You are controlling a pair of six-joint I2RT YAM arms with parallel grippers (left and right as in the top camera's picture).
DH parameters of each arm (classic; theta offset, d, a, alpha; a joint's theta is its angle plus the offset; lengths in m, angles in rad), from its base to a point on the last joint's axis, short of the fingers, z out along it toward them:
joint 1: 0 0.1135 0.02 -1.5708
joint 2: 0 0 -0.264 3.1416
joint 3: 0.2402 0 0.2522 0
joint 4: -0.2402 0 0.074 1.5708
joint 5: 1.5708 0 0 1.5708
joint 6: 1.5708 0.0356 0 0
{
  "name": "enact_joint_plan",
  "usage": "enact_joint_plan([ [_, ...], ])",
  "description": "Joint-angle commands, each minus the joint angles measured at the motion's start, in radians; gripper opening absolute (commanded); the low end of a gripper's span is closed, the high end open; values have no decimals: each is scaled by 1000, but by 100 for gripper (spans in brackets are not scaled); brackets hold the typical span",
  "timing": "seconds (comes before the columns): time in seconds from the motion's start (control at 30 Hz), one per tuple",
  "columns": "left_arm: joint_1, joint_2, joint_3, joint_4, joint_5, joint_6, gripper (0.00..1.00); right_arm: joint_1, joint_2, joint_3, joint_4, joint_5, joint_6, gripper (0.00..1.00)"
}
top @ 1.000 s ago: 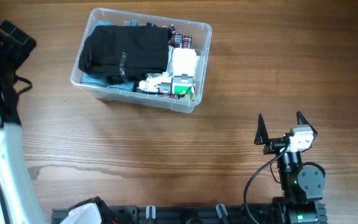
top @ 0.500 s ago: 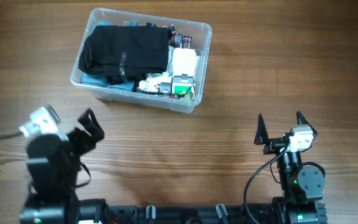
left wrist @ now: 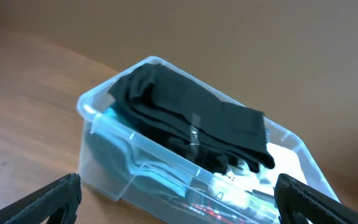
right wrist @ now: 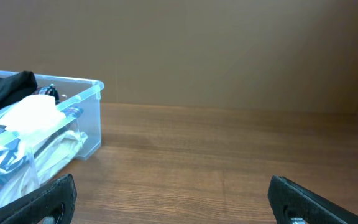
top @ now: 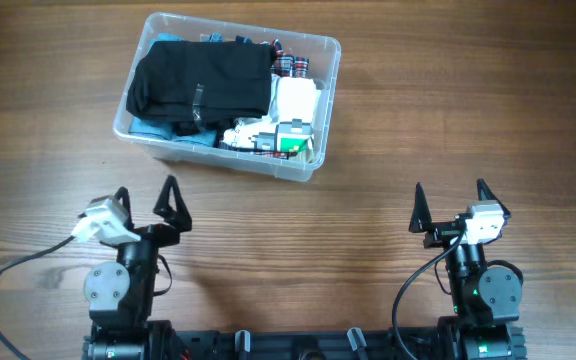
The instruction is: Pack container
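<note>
The clear plastic container [top: 320,48] stands on the wooden table at the upper left of the overhead view, and it also shows in the left wrist view [left wrist: 95,106] and the right wrist view [right wrist: 89,93]. It holds a folded black cloth [top: 203,82], light blue fabric, white and plaid folded clothes. My left gripper [top: 146,200] is open and empty near the front edge, below the container and apart from it. My right gripper [top: 450,203] is open and empty at the front right, with bare table between its fingers.
A black rail [top: 298,345] runs along the table's front edge between the two arm bases. A black cable [top: 18,270] loops from the left arm across the front left of the table. Bare wood lies between the container and both grippers.
The left arm has swung in from the far left and come down to the front edge, its gripper now pointing at the container. The right arm has not moved.
</note>
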Motion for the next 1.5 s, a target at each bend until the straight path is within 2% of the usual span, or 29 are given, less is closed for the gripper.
enact_joint_plan([
  [0.0,-19,-17,-29,11,13,84,100,-5,-3,-1,3,-16,-18,100],
  [0.23,-19,-106,-135,18,12,89,100,-5,-3,-1,3,-16,-18,100],
  [0.33,-19,-142,-145,3,12,138,100,-5,-3,-1,3,-16,-18,100],
  [0.43,-19,-158,-145,2,24,295,100,-5,-3,-1,3,-16,-18,100],
  [0.47,-19,-159,-145,2,28,389,100,-5,-3,-1,3,-16,-18,100],
  [0.57,-19,-159,-145,2,26,474,100,-5,-3,-1,3,-16,-18,100],
  [1.47,-19,-159,-145,2,27,465,100,-5,-2,-1,3,-16,-18,100],
])
